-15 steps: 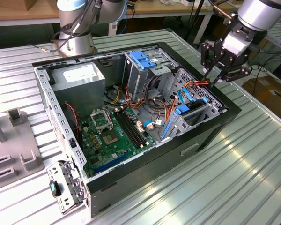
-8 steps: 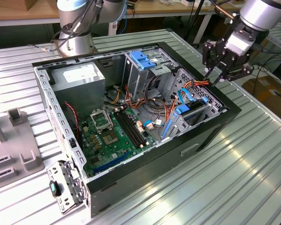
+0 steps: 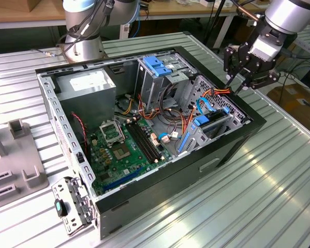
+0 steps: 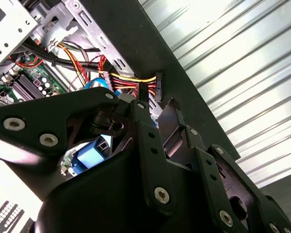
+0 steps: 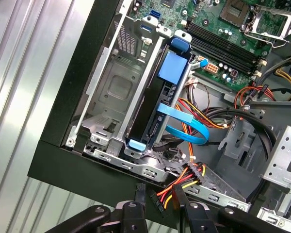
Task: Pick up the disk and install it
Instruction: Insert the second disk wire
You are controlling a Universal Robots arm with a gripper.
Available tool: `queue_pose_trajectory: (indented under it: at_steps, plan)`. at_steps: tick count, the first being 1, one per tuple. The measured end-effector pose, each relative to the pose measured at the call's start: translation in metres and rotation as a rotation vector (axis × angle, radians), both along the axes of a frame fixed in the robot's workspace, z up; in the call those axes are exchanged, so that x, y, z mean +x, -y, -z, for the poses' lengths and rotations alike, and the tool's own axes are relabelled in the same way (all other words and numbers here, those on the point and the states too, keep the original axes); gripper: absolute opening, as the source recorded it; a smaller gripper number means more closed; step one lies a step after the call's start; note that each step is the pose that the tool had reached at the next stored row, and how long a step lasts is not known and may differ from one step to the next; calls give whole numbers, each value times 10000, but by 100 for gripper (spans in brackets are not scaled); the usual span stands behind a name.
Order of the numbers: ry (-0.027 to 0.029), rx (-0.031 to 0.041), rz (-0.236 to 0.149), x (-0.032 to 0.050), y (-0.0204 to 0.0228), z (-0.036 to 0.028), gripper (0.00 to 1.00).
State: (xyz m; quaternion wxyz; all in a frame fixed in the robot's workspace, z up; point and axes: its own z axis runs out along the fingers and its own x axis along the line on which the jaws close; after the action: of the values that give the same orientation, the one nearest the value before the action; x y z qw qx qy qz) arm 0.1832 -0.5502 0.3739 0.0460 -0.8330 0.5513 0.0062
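The ribbed metal tabletop [image 3: 279, 175] gives wide, flat room on the exterior view's right of the open computer case [image 3: 217, 155]. That outer side is the free way off. Inside the case there is little room.

The gripper [image 3: 238, 82] hangs over the case's black rim, at the corner nearest the drive bay [image 5: 111, 92]. The rim runs just beneath it in both wrist views, so a low or slanted move could knock it against that edge.

The disk [image 5: 170, 70] stands on edge in its blue carrier inside the bay, between the bay's metal walls, and appears to be seated already. In the exterior view it sits just beside the case's front wall [image 3: 209, 126]. Its slot is narrow, and a sideways push could jam the carrier against the metal rails.

The greater risk, I judge, is the cable bundle [image 5: 184, 187]. Red, yellow and orange wires loop from the case interior up to a black connector [image 4: 158, 86] lying right at the jaws. Whether the jaws are clamped on that connector or merely parted around it, I cannot tell. Either way, a tug could strain the wires or snag the 1 flat blue ribbon [image 5: 184, 121] curling just beside the disk.
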Motion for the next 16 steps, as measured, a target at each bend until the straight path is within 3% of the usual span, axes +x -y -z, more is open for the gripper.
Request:
queue_pose_trajectory:
  at_steps: [10, 16]
  plan:
    - [0, 0, -34, 0, 0, 0, 36]
    - [0, 6, -672, 32, 0, 7, 36]
